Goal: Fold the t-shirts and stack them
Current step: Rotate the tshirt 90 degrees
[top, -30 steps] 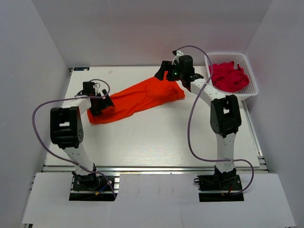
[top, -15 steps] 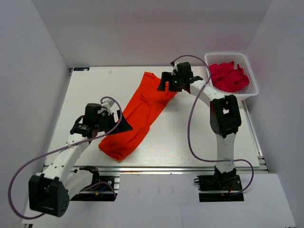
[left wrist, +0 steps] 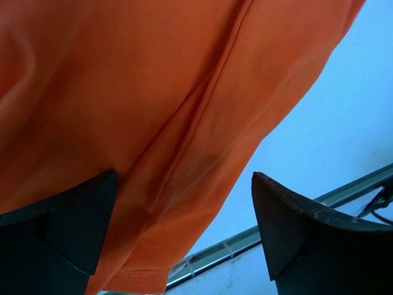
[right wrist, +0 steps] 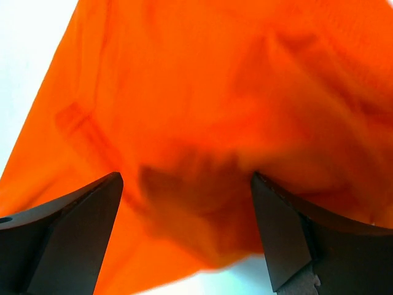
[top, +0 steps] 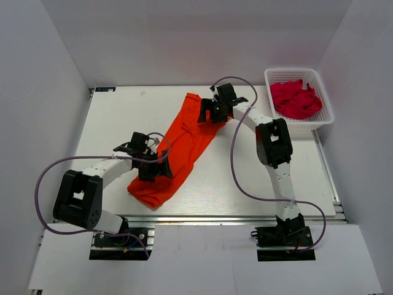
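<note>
1. Orange-red t-shirt (top: 184, 144): lies rumpled in one long strip on the table (top: 258, 178). It runs diagonally from the upper centre of the top view down to the lower left, and it is not folded.
2. Crimson-pink t-shirts (top: 293, 99): heaped together in the white lattice basket (top: 325, 118) at the upper right, well apart from the orange-red one.
3. Left gripper (top: 161, 171): at the lower-left end of the strip. Its jaws are spread wide with nothing pinched. The wrist view shows cloth at the frame's left and bare table at the right.
4. Right gripper (top: 207, 110): at the strip's upper end. Its jaws are also spread wide. Creased orange fabric fills the wrist view between them, none of it caught. Contact with the cloth cannot be told.
</note>
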